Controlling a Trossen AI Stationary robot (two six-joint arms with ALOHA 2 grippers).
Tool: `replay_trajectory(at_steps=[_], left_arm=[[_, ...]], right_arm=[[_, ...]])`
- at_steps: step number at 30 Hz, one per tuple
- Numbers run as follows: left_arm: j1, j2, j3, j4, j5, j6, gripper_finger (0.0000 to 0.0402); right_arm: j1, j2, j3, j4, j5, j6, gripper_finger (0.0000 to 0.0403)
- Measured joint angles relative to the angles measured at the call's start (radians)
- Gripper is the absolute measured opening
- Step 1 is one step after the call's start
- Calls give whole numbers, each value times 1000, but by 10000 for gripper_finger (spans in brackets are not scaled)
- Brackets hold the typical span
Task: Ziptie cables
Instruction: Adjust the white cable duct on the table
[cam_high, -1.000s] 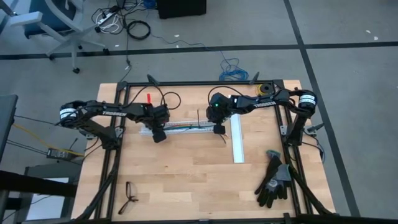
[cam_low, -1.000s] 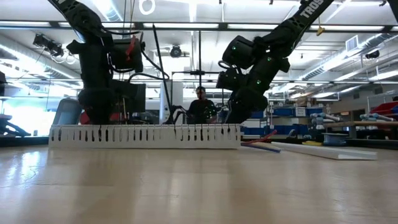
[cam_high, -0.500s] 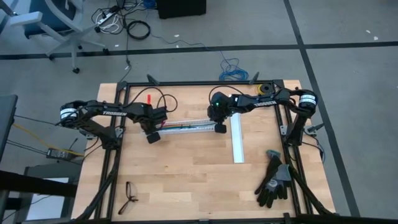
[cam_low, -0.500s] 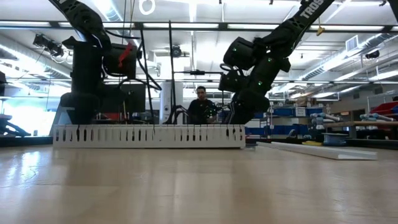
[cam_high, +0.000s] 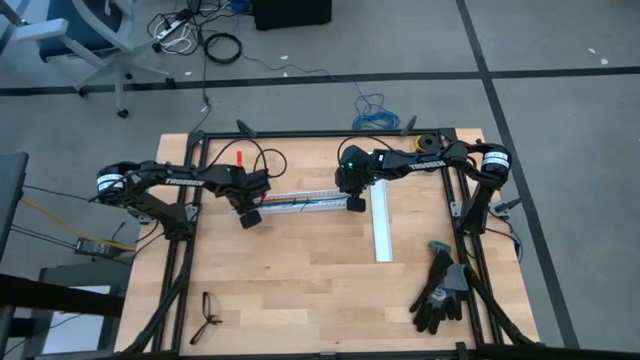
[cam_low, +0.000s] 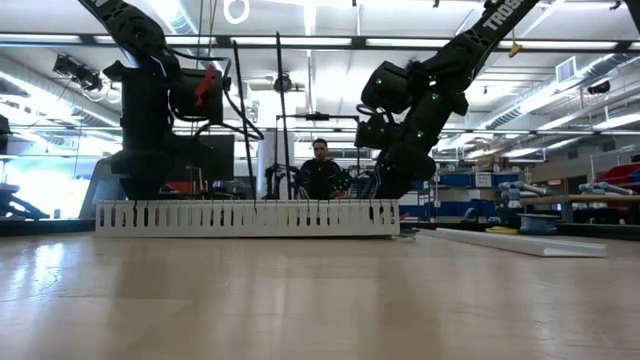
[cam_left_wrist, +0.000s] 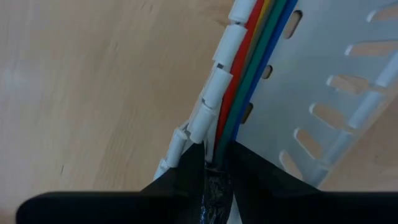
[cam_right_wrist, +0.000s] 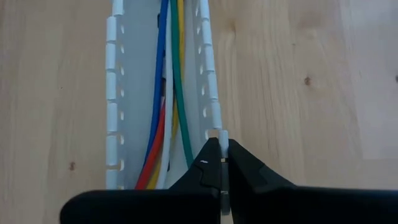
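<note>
1. Wooden table (cam_high: 300, 280) carries a white slotted channel (cam_high: 300, 204) lying crosswise between the two arms.
2. Inside that channel run the cables (cam_right_wrist: 169, 93), red, green, blue, yellow and white, lying lengthwise along its floor.
3. At one end of the channel the left claw (cam_left_wrist: 214, 177) is closed on the cables' dark sheath (cam_left_wrist: 214, 190), where the coloured wires come together.
4. At the other end the right claw (cam_right_wrist: 222, 168) is pinched shut on the channel's slotted side wall, gripping one white tooth (cam_right_wrist: 222, 140) between its fingertips.
5. A flat white strip (cam_high: 382, 222) lies just beside the right claw, running at a right angle to the channel.
6. Black gloves (cam_high: 440, 290) lie near the table's right corner; spectacles (cam_high: 208, 316) lie near its left one.
7. In the low view a person (cam_low: 320, 172) shows in the room behind the channel.
</note>
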Motion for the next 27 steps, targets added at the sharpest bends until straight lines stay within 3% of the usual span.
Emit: replay_trajectory(at_steps=[15,27], left_arm=[[-1,-15,1,0,16,-29,141],[-1,-164,3,-7,12,-75,142]], right_arm=[[1,1,0,-5,-6,0,0],[2,2,0,3,-9,14,0]])
